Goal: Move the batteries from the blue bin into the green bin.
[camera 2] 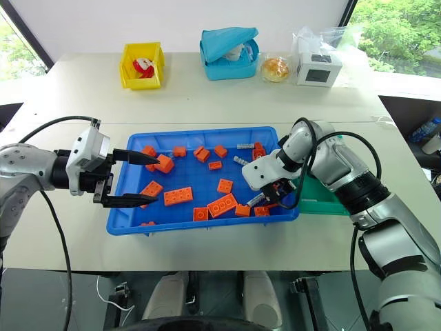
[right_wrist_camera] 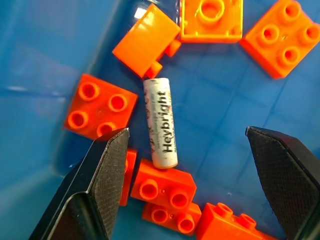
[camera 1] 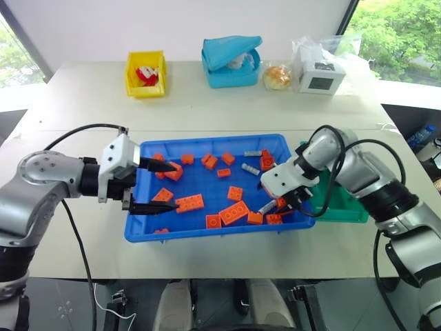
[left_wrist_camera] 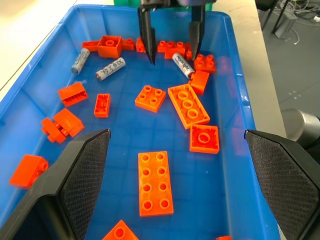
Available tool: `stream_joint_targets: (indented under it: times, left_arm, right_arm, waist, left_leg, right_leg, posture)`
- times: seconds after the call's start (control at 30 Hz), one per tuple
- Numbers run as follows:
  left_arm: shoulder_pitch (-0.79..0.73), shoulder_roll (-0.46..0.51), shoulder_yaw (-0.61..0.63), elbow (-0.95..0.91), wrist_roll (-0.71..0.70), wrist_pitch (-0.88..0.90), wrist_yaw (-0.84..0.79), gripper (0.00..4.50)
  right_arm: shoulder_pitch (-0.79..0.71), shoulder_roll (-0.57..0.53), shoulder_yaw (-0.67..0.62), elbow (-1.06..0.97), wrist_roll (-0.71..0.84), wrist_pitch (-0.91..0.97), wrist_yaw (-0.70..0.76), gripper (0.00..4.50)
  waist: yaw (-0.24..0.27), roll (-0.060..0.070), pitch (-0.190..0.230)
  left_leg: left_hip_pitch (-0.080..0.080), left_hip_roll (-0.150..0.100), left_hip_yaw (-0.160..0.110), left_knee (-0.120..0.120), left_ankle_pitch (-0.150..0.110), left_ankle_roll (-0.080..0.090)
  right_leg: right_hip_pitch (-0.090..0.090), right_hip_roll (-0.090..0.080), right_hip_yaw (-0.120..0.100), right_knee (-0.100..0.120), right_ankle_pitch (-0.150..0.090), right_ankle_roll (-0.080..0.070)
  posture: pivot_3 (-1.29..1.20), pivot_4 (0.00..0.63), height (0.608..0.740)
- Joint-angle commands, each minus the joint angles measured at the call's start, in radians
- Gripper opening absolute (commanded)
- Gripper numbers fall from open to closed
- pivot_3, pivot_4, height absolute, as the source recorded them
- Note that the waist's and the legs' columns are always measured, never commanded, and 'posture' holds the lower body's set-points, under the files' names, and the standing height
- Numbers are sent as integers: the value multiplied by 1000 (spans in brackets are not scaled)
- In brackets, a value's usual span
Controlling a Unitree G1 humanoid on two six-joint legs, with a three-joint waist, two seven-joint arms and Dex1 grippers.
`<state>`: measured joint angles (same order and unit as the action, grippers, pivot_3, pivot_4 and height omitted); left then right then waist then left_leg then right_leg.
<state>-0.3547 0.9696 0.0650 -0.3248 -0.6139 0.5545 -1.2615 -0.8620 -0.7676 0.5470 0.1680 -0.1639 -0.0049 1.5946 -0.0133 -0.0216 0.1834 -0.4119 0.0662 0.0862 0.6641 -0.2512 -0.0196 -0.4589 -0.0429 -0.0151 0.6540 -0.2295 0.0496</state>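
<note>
Table (camera 1: pixel 207 103) in pale laminate carries everything, and I take the large shallow royal-blue plastic bin (camera 1: pixel 207 234) on it as my landmark. The small deep teal-green plastic bin (camera 1: pixel 344 210) sits touching the blue bin's right end wall. Scattered orange plastic toy bricks (camera 1: pixel 233 212) lie across the blue bin's floor.

My right gripper (right_wrist_camera: pixel 192 165) hangs over the blue bin's right near corner, pointing steeply down, its jaws spread wide and empty. Between them lies a small silver-grey printed cylinder battery (right_wrist_camera: pixel 160 122), flat on the blue floor with one end against a brick. Two more batteries (left_wrist_camera: pixel 110 69) lie near the blue bin's far wall, by its right end. My left gripper (camera 1: pixel 157 185) waits over the blue bin's left end, jaws apart, holding nothing.

To do this well, I judge I should come straight down astride the battery's middle, pads across its round sides, clear of the brick just beside my finger (right_wrist_camera: pixel 107 170), then close firmly so it cannot roll away.
</note>
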Motion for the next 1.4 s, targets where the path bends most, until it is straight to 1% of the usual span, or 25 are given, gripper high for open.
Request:
stream_joint_targets:
  times: [0.03, 0.2, 0.3, 0.5, 0.57, 0.63, 0.73, 0.83, 0.93, 1.0, 1.1, 1.2, 1.27, 1.33, 1.4]
  left_arm:
    - [1, 3, 25, -34, -19, 5, 6, 4500]
    - [-2, 6, 28, -40, -24, 11, 11, 4500]
    - [-4, 6, 28, -39, -25, 13, 14, 4500]
    - [-8, 2, 19, -38, -25, 12, 14, 4500]
    - [-14, -2, 14, -31, -23, 9, 13, 4500]
    - [-18, -5, 8, -24, -19, 5, 12, 4500]
    - [-30, -14, -5, -12, -11, -3, 7, 4500]
    - [-46, -27, -21, 9, -1, -13, -2, 4500]
    - [-63, -40, -37, 33, 12, -28, -16, 4500]
    - [-81, -49, -50, 53, 21, -39, -26, 4500]
    - [-108, -66, -70, 81, 36, -58, -39, 4500]
    - [-138, -84, -84, 100, 37, -60, -51, 4500]
    - [-156, -94, -95, 112, 43, -65, -63, 4500]
    - [-171, -102, -102, 126, 51, -71, -72, 4500]
    - [-188, -109, -108, 139, 56, -75, -79, 4500]
  right_arm:
    - [-29, 9, -14, 17, -11, -32, 0, 3830]
    - [-19, 19, -4, 47, -29, -72, 5, 3830]
    - [-4, 29, 5, 62, -42, -88, 3, 3067]
    - [23, 41, 8, 5, -24, -45, 20, 43]
    - [22, 43, -8, -29, -1, 5, 20, 8]
    - [2, 29, -33, -81, 54, 92, 20, 8]
    - [-50, -4, -112, -146, 142, 249, 20, 8]
    - [-96, -77, -232, -181, 210, 395, 19, 8]
    - [-96, -196, -327, -187, 244, 480, 19, 8]
    - [-55, -285, -379, -181, 247, 496, 16, 8]
    - [80, -404, -457, -197, 267, 523, 12, 8]
    - [237, -472, -524, -231, 277, 512, -26, 8]
    - [296, -483, -547, -237, 272, 528, -72, 8]
    - [320, -482, -552, -232, 266, 530, -110, 1068]
    - [313, -474, -542, -222, 257, 516, -142, 1942]
  waist:
    - [0, 0, 0]
    - [0, 0, 0]
    - [0, 0, 0]
    - [0, 0, 0]
    - [0, 0, 0]
    - [0, 0, 0]
    - [1, 0, 0]
    - [4, 1, 1]
    - [13, 0, 0]
    - [20, 0, 0]
    - [25, 0, 0]
    - [24, 0, 0]
    - [14, 0, 0]
    - [2, 0, 0]
    - [-5, 0, 0]
  left_leg:
    - [0, 0, 0, 0, 0, 0]
    - [0, 0, 0, 0, 0, 0]
    - [0, 0, 0, 0, 0, 0]
    - [1, 0, 0, 0, 0, 0]
    - [1, 0, 0, 0, 0, 0]
    - [1, 0, 0, 0, 0, 0]
    - [1, 0, 0, 0, 0, 0]
    - [1, 0, 0, 1, 0, 0]
    - [0, 0, 0, 1, 0, 0]
    - [0, -1, 0, 0, 0, 0]
    - [0, -1, 0, 0, 0, 0]
    - [0, -1, 1, 1, 0, 0]
    - [1, -1, 2, 1, 0, 0]
    - [2, -1, 2, 1, 0, 0]
    - [2, -1, 2, 1, 0, 0]
  right_leg:
    - [0, 0, 0, 0, 0, 0]
    - [0, 0, 0, 0, 0, 0]
    - [0, 0, 0, 0, 0, 0]
    - [1, 0, 0, 0, 0, 0]
    - [1, 0, 0, 0, 0, 0]
    - [1, 0, 0, 0, 0, 0]
    - [1, 0, 0, 0, 0, 0]
    - [1, 0, 0, 0, 0, 0]
    - [1, -1, 0, 0, 0, 0]
    - [2, -1, 0, -2, -1, 0]
    - [2, -1, 0, -2, -2, -2]
    - [2, -1, 1, -2, -1, -1]
    - [2, -1, 2, -2, 0, 0]
    - [2, 0, 3, -1, 0, 0]
    - [2, 0, 3, -1, 0, 0]
  posture:
    - [0, 150, 736]
    - [0, 150, 736]
    - [0, 150, 736]
    - [0, 150, 736]
    - [0, 150, 736]
    - [0, 150, 736]
    - [0, 150, 736]
    - [0, 150, 736]
    - [0, 150, 736]
    - [0, 150, 736]
    - [0, 150, 736]
    - [0, 150, 736]
    - [0, 150, 736]
    - [0, 150, 736]
    - [0, 150, 736]
